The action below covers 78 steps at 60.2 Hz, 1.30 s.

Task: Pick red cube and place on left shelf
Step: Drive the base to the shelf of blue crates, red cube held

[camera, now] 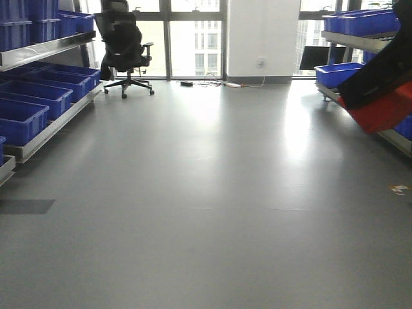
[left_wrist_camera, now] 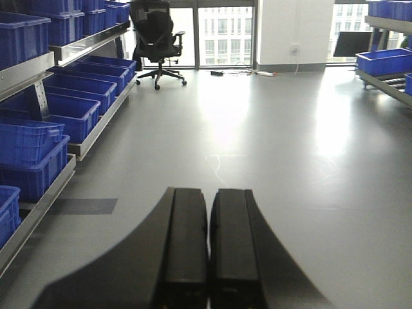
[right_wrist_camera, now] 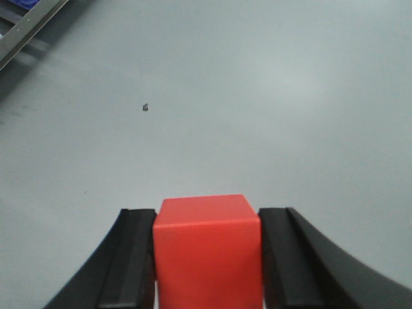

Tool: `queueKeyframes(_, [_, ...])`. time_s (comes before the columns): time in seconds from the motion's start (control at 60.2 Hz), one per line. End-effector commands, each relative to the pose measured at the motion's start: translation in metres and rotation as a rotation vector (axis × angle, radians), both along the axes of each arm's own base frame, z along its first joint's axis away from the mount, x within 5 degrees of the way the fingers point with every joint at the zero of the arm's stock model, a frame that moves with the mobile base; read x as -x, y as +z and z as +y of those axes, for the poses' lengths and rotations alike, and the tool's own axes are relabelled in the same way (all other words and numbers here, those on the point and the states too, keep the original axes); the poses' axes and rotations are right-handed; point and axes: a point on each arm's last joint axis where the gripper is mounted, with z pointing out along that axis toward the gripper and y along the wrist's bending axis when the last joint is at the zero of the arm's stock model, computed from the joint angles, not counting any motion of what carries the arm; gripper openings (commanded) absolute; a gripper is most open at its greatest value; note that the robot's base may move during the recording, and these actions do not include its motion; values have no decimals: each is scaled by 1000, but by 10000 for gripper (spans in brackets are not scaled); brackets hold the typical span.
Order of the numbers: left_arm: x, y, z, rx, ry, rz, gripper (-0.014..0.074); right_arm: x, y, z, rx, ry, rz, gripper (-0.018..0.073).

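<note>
Up in the right gripper (right_wrist_camera: pixel 207 215), the red cube (right_wrist_camera: pixel 207 254) is pinched tight. The left shelf (camera: pixel 45 49) is close by at ten o'clock. The left gripper (left_wrist_camera: pixel 208 196), nearer it, is pressed together.

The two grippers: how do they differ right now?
The left gripper is shut and empty; the right gripper clamps the red cube. The left gripper points level over the floor; the right gripper tilts down toward it. Both have black straight fingers.
</note>
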Motion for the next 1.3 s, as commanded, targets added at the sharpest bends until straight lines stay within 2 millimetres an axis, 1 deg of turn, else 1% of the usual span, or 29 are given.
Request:
queueKeyframes(0.0, [0,1,0,13,-3,-79,102,-3,17,1,-48,-2,-100,55])
queueKeyframes(1.279, [0,1,0,13,-3,-79,102,-3,17,1,-48,-2,-100,55])
